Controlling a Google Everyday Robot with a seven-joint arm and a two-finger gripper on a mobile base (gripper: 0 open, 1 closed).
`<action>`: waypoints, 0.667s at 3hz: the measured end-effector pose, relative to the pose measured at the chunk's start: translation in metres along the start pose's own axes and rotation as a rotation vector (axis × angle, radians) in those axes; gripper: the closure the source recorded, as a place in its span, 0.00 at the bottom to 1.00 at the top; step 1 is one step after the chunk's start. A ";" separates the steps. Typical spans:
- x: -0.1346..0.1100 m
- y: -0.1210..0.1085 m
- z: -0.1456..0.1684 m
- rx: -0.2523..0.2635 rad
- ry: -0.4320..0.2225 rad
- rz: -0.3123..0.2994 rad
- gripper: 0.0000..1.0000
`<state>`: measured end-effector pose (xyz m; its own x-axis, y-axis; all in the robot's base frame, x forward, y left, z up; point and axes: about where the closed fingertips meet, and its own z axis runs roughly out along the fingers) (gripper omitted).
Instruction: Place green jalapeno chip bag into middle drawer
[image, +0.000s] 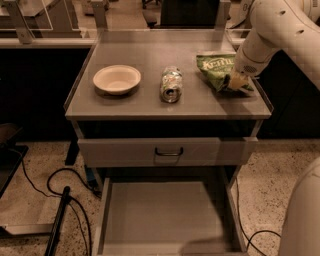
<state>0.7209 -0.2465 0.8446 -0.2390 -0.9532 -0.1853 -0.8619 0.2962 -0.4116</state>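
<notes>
The green jalapeno chip bag (216, 67) lies flat at the right rear of the grey cabinet top (150, 102), white lettering facing up. My gripper (235, 80) reaches down from the white arm at the upper right and rests on the bag's near right end, covering that corner. The middle drawer (165, 215) is pulled out below, towards the camera; its smooth grey floor is bare.
A white bowl (117, 79) sits at the left of the top and a crushed shiny can (171, 84) lies in the middle. A shut drawer front with a small black handle (168, 151) is above the open drawer. Black cables (60, 185) lie on the speckled floor at the left.
</notes>
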 end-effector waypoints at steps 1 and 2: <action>-0.009 -0.008 -0.020 0.037 -0.043 0.003 1.00; -0.009 -0.006 -0.053 0.065 -0.090 0.004 1.00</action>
<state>0.7048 -0.2433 0.8963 -0.1990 -0.9435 -0.2649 -0.8293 0.3062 -0.4675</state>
